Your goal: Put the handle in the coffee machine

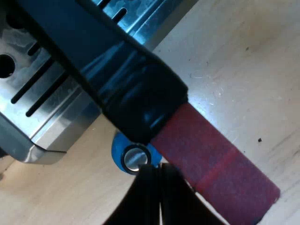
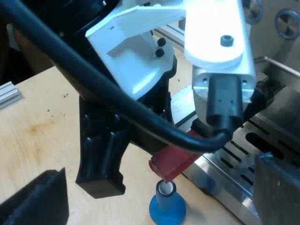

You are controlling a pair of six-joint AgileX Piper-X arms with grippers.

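A dark handle with a red end (image 1: 140, 98) is jutting out from the espresso machine beside the left pincer (image 1: 157, 201). The pincer's black fingers (image 1: 140, 201) are drawn together against the red part with only a sliver between them, so the handle is judged not to be gripped there. The handle is hanging partly over the slotted steel drip tray (image 1: 47, 89) of the espresso machine and partly over the pale wooden worktop (image 1: 234, 70). Its red end is hanging just above a blue tamper with a metal top (image 1: 123, 151), which is standing on the worktop beside the tray.

The right pincer (image 2: 154, 192) is being kept wide open and empty near the tamper, with nothing between its fingers.

The carrying step is judged to be over: the handle is already at the machine's front but is not yet locked in. The holder's metal end is hidden, so its alignment cannot be told. The next move is thought to call for turning the handle until it is locked, while the red end is kept clear of the tamper.
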